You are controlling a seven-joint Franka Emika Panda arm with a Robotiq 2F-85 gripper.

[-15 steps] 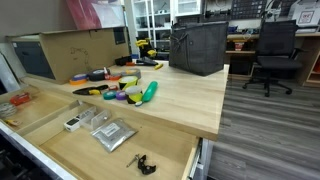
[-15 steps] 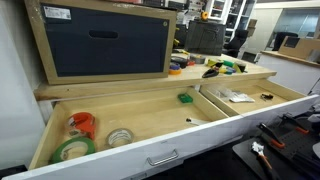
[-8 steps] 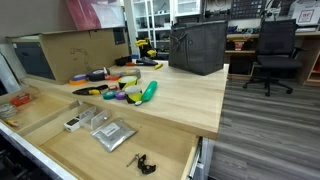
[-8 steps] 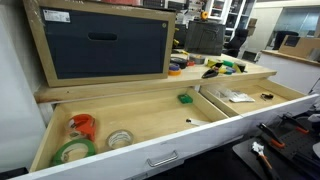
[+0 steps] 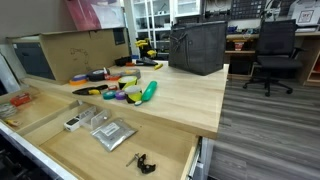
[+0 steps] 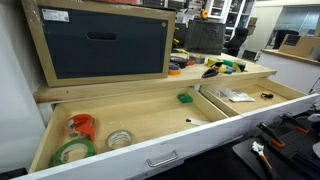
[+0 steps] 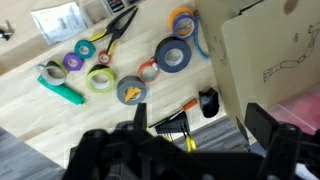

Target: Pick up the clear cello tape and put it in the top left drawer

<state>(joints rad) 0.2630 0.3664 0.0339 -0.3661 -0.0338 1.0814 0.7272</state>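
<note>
In the drawer (image 6: 150,122), perhaps clear tape (image 6: 119,138)

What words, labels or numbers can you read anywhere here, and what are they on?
No text can be read with certainty.
White sticker on the wood-framed dark panel: too small to read.
Dark marks on the cardboard box: blurred, unreadable.

**Inspector A:** We record the top left drawer (image 6: 150,118) as pale, plain wood. We log the green roll (image 6: 72,151), the orange-red roll (image 6: 82,124) and the clear cello tape (image 6: 120,138).

**Inspector B:** We concur. In the wrist view we note a grey-blue roll (image 7: 175,56), a yellow-green roll (image 7: 99,80) and a purple roll (image 7: 72,62). The bag (image 5: 197,47) is black. The floor (image 5: 270,130) is grey and plank-grained.
</note>
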